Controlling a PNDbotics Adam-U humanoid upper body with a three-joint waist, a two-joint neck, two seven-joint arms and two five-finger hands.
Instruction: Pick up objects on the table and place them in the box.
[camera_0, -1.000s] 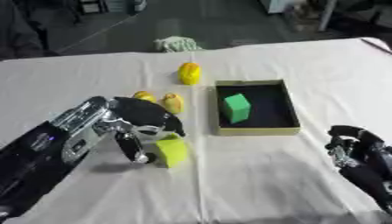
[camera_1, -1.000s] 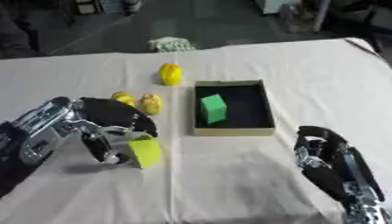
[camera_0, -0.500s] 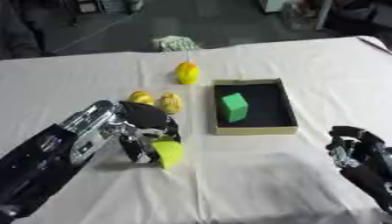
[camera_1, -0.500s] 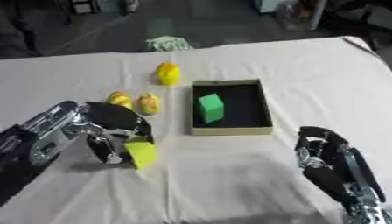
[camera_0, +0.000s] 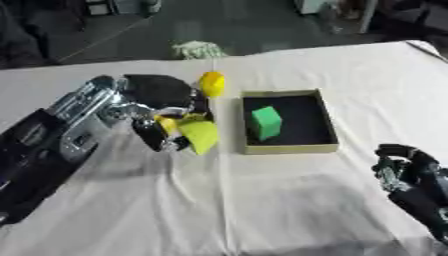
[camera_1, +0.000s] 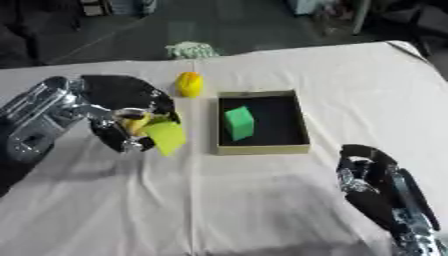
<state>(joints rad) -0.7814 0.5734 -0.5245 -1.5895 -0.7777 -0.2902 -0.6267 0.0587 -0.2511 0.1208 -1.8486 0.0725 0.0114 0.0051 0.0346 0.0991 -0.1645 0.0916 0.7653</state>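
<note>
- Two robot hands in view: the left robot hand (camera_0: 153, 107) has its fingers curled round a yellow-green block (camera_0: 200, 135), pinching it above the white-covered desk (camera_0: 262, 200).
- Compared with a second ago, the block has risen off the desk and is tilted, closer to the box (camera_0: 289, 146), just beside its left wall.
- A green block (camera_0: 266, 122) lies inside the box, unchanged.
- One yellow object (camera_0: 211, 83) stays on the desk left of the box, near its back left corner; another yellow piece (camera_1: 136, 123) shows under the left fingers.
- Right robot hand (camera_1: 378, 186) still rests at the lower right, fingers curled, holding nothing.
</note>
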